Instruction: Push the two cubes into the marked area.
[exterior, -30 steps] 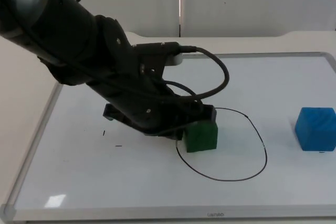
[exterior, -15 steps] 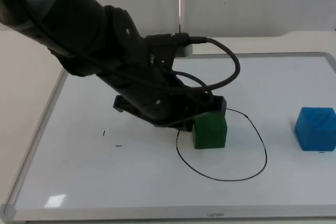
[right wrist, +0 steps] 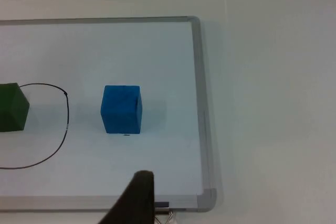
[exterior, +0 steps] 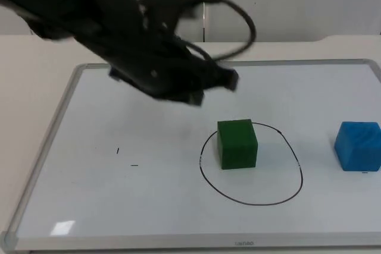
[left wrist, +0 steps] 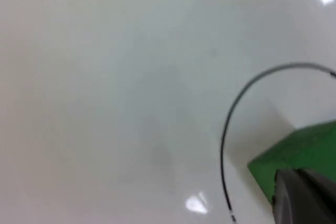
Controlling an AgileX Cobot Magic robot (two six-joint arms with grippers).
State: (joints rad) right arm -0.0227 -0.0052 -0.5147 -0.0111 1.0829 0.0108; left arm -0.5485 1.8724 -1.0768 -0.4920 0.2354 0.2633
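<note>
— Where's the left arm?
— Reaching in from the upper left, its tool raised, touching nothing.
— And the right?
— It waits; one black fingertip shows.

A white table top is seen ending at a pale grey partition wall, split by a thin vertical seam. A silver-framed whiteboard is laid flat, and overhead light is reflected on it.
</note>
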